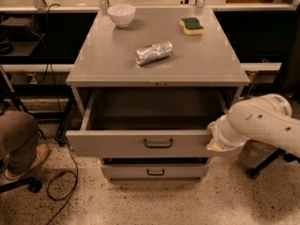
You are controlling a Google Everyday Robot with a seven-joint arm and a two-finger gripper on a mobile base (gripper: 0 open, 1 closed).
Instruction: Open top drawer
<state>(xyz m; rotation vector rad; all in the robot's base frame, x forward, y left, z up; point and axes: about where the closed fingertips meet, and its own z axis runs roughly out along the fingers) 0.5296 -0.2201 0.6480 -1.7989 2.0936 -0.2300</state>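
Observation:
The top drawer (pixel 117 144) of the grey metal cabinet stands pulled out towards me. Its plain grey inside shows and holds nothing I can see. A small dark loop handle (pixel 158 143) sits at the centre of its flat front panel. My gripper (pixel 213 138) is at the right end of that front panel, pressed against its corner. The white arm (pixel 262 123) reaches in from the right and hides most of the gripper.
On the cabinet top (pixel 108 64) lie a white bowl (pixel 121 14), a green and yellow sponge (pixel 191 26) and a crumpled silver packet (pixel 153 53). A lower drawer (pixel 187 171) is shut. A person's leg (pixel 16 142) and a floor cable (pixel 61 184) are at left; a chair base (pixel 267 163) is at right.

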